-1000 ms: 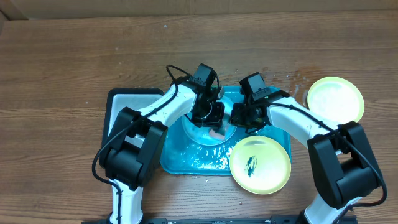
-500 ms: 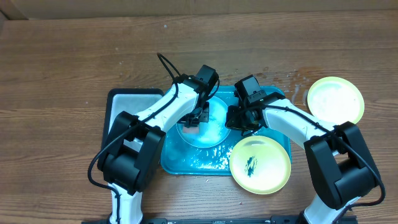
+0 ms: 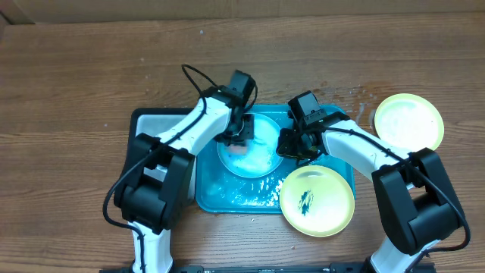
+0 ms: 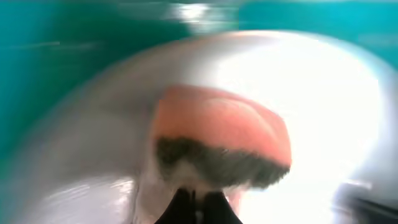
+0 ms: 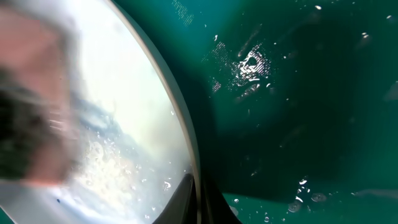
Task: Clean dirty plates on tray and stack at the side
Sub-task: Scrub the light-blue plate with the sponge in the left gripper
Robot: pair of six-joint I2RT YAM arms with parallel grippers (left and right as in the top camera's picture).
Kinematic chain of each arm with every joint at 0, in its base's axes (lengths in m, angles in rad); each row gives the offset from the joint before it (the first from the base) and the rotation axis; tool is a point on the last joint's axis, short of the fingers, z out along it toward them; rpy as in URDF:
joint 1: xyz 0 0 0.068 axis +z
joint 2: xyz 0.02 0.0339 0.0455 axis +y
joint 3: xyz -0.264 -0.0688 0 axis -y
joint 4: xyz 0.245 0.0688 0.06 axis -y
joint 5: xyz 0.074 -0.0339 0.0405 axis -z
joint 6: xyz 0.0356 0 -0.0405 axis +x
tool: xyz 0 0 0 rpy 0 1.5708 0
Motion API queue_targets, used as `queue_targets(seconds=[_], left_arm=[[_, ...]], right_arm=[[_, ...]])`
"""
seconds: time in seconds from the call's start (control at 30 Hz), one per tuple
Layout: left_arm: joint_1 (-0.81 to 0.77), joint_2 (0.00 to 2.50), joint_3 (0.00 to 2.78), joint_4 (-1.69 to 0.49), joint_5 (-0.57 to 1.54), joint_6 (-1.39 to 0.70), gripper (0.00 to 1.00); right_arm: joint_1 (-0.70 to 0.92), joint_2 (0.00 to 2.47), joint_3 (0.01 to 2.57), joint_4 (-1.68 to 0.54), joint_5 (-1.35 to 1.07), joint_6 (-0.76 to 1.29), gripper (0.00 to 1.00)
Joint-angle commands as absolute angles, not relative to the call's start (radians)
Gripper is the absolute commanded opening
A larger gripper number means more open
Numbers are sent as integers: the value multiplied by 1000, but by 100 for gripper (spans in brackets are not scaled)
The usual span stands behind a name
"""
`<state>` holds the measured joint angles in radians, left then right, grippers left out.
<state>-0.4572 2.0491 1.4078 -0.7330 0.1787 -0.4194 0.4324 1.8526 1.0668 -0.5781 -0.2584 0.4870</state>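
On the tray (image 3: 218, 191), the left claw (image 3: 236, 139) is clamped on a pink sponge (image 4: 221, 140) set against the white plate (image 3: 263, 155), whose right rim the right claw (image 3: 286, 144) pinches.

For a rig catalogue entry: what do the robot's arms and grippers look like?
The left arm and right arm match: white tubular links, bulky black joint housings. The left gripper and right gripper are black. A thin black cable loops from the left arm.

A robotics lab bench, seemingly: two black-and-white robot arms (image 3: 189, 133) set at a wood-grain table (image 3: 76, 76).
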Motion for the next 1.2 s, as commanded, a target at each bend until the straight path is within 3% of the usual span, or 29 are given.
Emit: queue_targets(seconds=[0.0, 0.27, 0.6, 0.9, 1.0, 1.17], left_arm=[[-506, 2106, 1385, -665, 676, -385, 4], [-523, 2106, 1384, -640, 626, -518, 4], [-414, 2106, 1384, -667, 188, -543, 5], [-371, 2106, 1384, -826, -233, -556, 4], [-375, 2106, 1384, -898, -231, -557, 4], [-394, 2106, 1384, -987, -43, -422, 4]], right_arm=[[439, 1862, 1047, -577, -252, 472, 4], [439, 1862, 1047, -580, -249, 472, 4], [439, 1862, 1047, -588, -248, 472, 4], [439, 1862, 1047, -588, -237, 472, 4], [439, 1862, 1047, -588, -237, 472, 4], [439, 1862, 1047, -588, -232, 472, 4]])
